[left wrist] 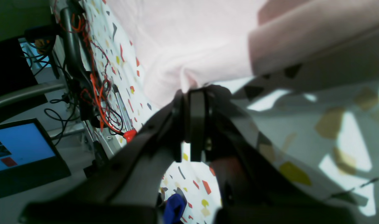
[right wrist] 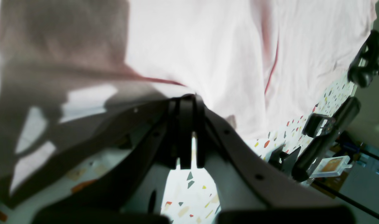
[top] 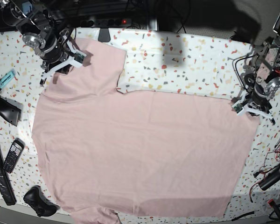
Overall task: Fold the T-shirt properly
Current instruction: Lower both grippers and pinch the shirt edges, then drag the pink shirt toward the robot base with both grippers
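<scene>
**Both grippers pinching the pink T-shirt at opposite edges**

At the far left of the base view, a phone and a black controller lie on the speckled table just off the cloth's edge. Above them, the right gripper sits at the upper left corner of the T-shirt, on the sleeve; the right wrist view shows its jaws pressed together with a fold of pink fabric caught at their tips. The T-shirt lies spread flat across most of the table, plain side up, lightly wrinkled. At the right edge, the left gripper meets the shirt's upper right corner; the left wrist view shows its fingers closed, bunching the cloth's edge between them.
</scene>
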